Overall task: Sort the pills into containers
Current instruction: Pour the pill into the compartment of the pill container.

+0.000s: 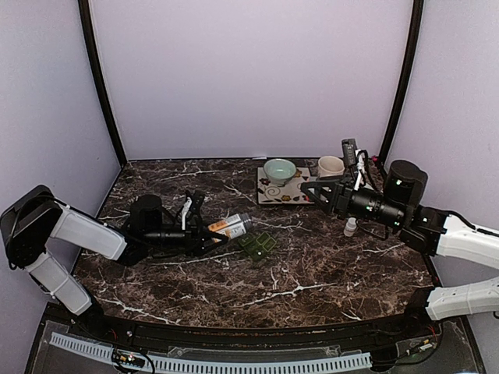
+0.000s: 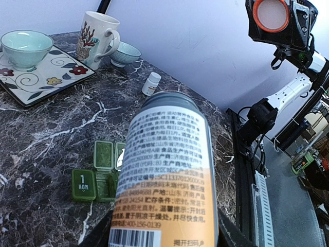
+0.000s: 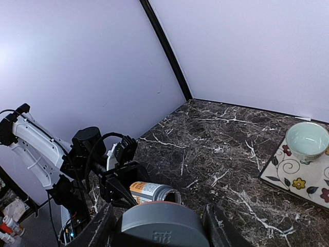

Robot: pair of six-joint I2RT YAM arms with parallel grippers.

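My left gripper (image 1: 209, 231) is shut on an orange-and-white labelled pill bottle (image 1: 231, 226), held on its side with its open grey neck pointing right. The bottle fills the left wrist view (image 2: 164, 175) and shows in the right wrist view (image 3: 149, 191). The dark-green pill organiser (image 1: 257, 246) lies on the table just beyond and below the bottle's mouth; some of its lids stand open (image 2: 103, 154), and one is closed, marked "1 MON". My right gripper (image 1: 313, 189) is shut on the bottle's grey cap (image 3: 160, 226), held up in the air to the right. A white pill shows in the organiser.
A flowered tray (image 1: 269, 195) at the back holds a pale green bowl (image 1: 279, 169). A mug (image 1: 330, 166) stands beside it, with a second small bowl (image 2: 125, 53) in front. A small white bottle (image 1: 351, 227) stands under my right arm.
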